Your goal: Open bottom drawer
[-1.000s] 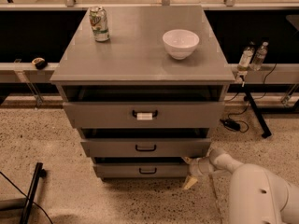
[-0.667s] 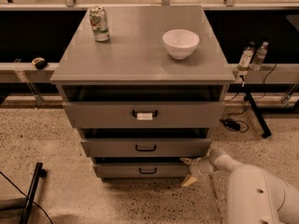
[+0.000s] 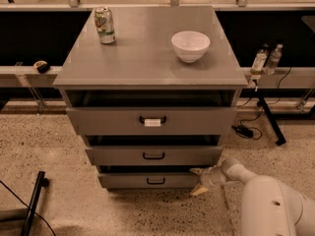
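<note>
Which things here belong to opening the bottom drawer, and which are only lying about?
For the job: bottom drawer; gripper, open, at its right end.
Lying about: can and white bowl on the cabinet top; two bottles behind.

Grey bottom drawer (image 3: 128, 180), black loop handle (image 3: 155, 181); hand (image 3: 197, 181) at its right end.

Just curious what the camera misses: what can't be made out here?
Camera view:
- Bottom drawer inside: hidden under the middle drawer.
- End effector, at that drawer's right end: contact unclear.
- Can label: too small.
- Arm: cut off, bottom-right corner.
</note>
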Robot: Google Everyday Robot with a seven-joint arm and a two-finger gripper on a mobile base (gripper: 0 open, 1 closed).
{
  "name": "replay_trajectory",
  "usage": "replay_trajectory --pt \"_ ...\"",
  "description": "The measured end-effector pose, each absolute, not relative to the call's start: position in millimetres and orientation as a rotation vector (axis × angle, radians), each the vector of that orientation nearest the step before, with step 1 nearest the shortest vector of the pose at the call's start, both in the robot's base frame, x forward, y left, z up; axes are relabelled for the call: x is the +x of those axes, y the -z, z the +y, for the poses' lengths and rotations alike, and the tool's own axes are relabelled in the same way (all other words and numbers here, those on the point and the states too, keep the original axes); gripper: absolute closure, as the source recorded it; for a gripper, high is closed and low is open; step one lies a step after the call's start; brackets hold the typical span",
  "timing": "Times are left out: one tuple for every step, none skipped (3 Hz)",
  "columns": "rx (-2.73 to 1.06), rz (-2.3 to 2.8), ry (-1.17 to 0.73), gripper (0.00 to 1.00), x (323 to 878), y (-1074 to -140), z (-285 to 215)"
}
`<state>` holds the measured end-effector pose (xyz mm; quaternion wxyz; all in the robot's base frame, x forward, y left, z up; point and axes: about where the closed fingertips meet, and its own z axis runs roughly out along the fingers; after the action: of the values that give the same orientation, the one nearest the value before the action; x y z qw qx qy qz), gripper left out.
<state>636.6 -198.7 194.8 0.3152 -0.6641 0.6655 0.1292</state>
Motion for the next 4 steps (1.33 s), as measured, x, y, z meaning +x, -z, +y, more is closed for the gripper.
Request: replay_trajectory --pt "-1.782 1.734 -0.355 0.24 627.6 -200.6 -191.1" --pt "-1.833 1.732 -0.4 0.24 606.6 -205.4 -176.9" --pt "-1.857 1.733 -0.465 0.23 572.1 -211.0 -166.4" --pt "-1.842 1.725 -0.522 0.09 538.3 -220.0 -163.2"
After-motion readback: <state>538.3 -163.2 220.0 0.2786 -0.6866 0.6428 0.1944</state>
